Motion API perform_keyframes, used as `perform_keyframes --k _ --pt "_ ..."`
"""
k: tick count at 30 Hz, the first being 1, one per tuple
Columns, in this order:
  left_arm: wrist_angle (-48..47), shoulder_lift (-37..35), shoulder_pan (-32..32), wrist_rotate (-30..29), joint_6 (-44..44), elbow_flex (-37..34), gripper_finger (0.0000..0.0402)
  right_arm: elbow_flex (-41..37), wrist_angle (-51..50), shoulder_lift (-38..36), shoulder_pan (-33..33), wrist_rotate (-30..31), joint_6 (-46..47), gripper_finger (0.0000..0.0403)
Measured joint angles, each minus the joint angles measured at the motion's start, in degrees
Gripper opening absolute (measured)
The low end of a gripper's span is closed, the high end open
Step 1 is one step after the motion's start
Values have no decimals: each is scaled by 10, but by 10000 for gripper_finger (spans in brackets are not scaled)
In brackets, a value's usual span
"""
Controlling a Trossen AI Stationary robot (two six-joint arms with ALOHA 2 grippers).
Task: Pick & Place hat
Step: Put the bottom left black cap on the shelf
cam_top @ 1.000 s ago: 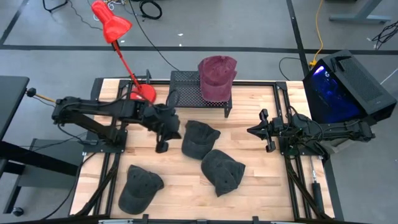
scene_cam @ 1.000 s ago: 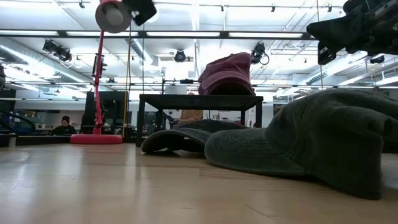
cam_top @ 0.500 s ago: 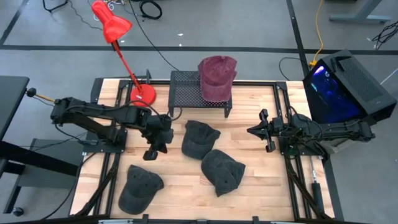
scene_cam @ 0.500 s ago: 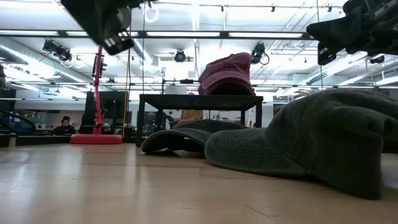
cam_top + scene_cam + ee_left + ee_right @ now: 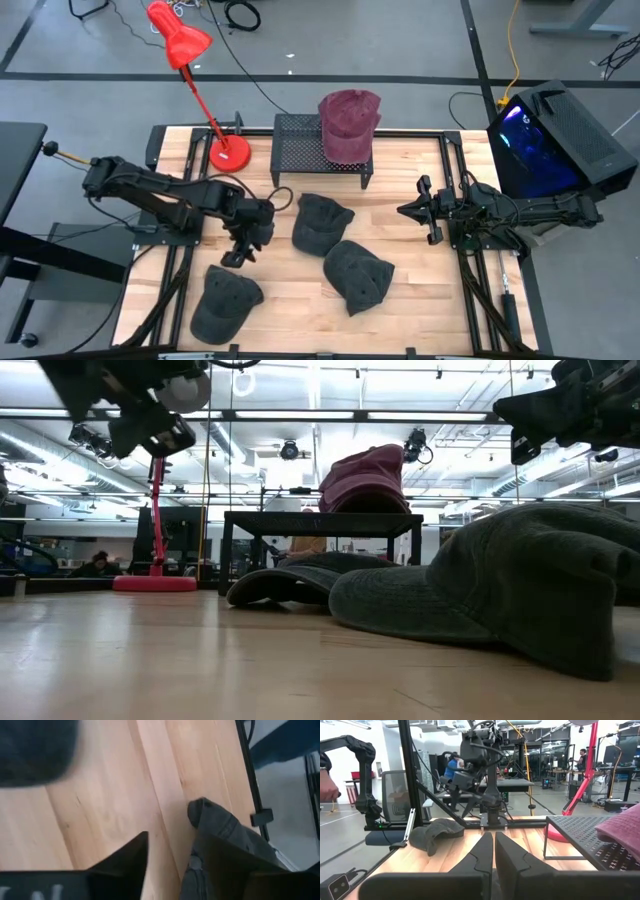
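Three grey hats lie crown-up on the wooden table: one in the middle (image 5: 320,222), one toward the near edge (image 5: 358,276), one at the near left (image 5: 225,300). A maroon hat (image 5: 348,125) sits on a black mesh rack (image 5: 300,140) at the far edge. My left gripper (image 5: 235,256) hovers open above bare wood, just beyond the near-left hat (image 5: 220,825), with its fingers (image 5: 130,862) pointing down at the table. My right gripper (image 5: 430,212) hangs shut over the table's right side, clear of all hats.
A red desk lamp (image 5: 228,152) stands at the far left of the table, its head (image 5: 178,35) reaching out behind. A black box lit blue (image 5: 555,140) stands off the right edge. Bare wood lies between the near-left hat and the two others.
My left gripper has moved from beside the middle hat toward the table's near edge and a little to the left, ending just beyond the near-left hat. The hats have not moved.
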Motion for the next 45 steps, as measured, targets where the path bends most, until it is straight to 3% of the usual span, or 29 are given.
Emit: perform_keyframes --k 5,9,38,45 --pt "-36 14 -12 39 -43 0 260 0 1 0 0 0 0 23" --pt "-56 38 -13 80 -43 0 285 0 1 0 0 0 0 23" --pt "-74 194 -18 147 128 0 282 0 0 0 0 0 0 23" --pt "-80 230 -19 189 162 0 280 0 0 0 0 0 0 23"
